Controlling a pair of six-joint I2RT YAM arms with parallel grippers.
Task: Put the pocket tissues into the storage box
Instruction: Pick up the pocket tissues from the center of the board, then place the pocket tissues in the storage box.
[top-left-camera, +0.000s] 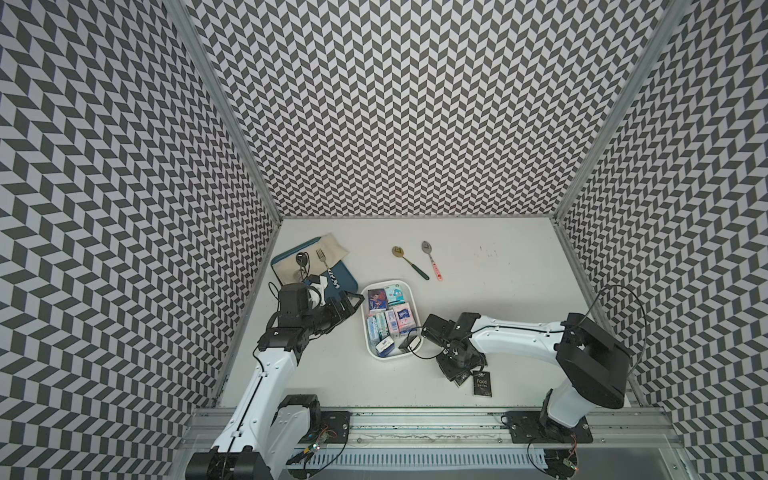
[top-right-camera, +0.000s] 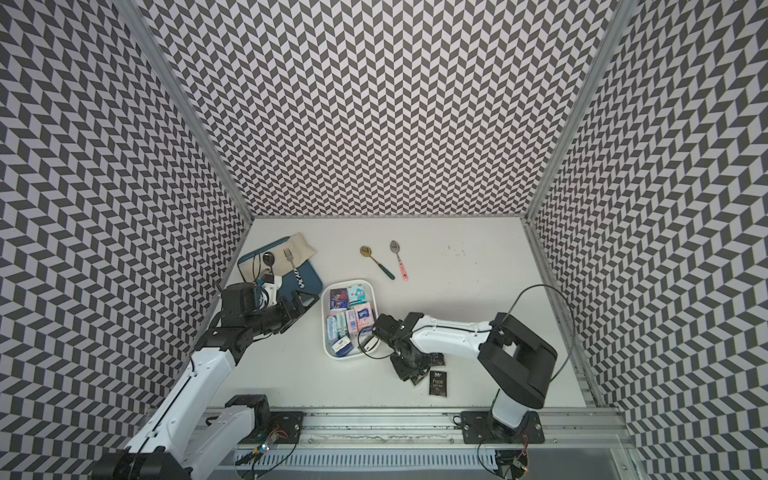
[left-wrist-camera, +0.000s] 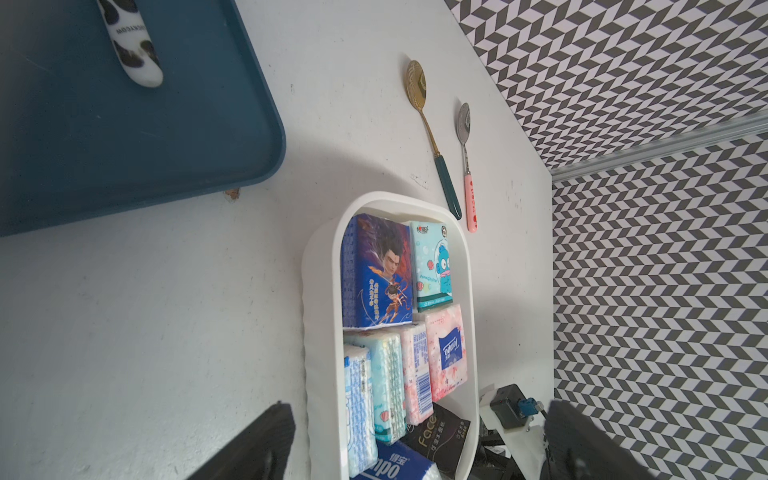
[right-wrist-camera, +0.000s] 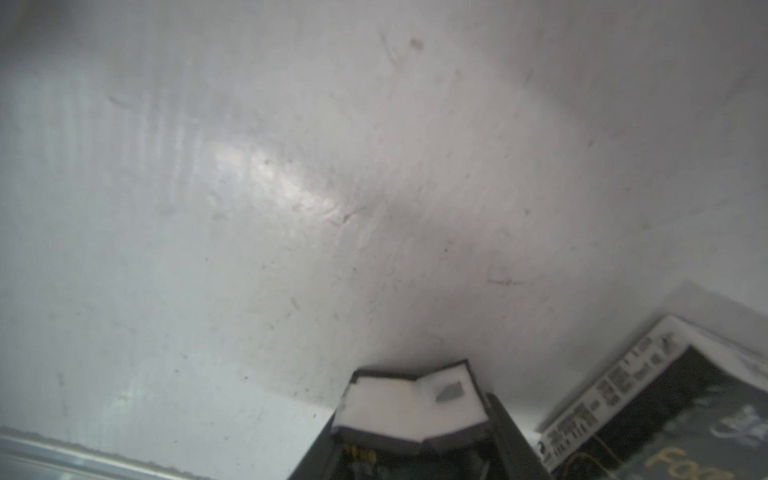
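Near the middle of the worktop (top-left-camera: 498, 291), a little toward its left edge: the box (left-wrist-camera: 322, 332), long side running from front to far edge, filled with packets (left-wrist-camera: 376, 270). Blue and teal ones flat at the far end, pink-white and pale ones on edge in the middle, a black one and a blue one at the near end. Just beside the box's left wall, raised above the worktop: left end effector (top-left-camera: 353, 302), released, fingers (left-wrist-camera: 257, 449) spread wide, grasping nothing. Near the front edge, right of centre: right end effector (top-left-camera: 457, 374), down among black packets (top-right-camera: 436, 358) lying on the worktop. In the right wrist view, a white-ended packet (right-wrist-camera: 411, 407) between dark finger parts, buckled into a shallow V; clenched on it or merely around it, cannot tell. Just beside, nearer the right edge, flat on the worktop: Face packet (top-left-camera: 483, 382). At the far left corner: tray (left-wrist-camera: 124, 145) carrying a cloth (top-left-camera: 332, 245), fork (top-left-camera: 321, 255) and black spoon (top-left-camera: 302, 259). Toward the far edge, about midway along it: gold spoon (top-left-camera: 411, 264) and pink spoon (top-left-camera: 433, 262), side by side, not touching.
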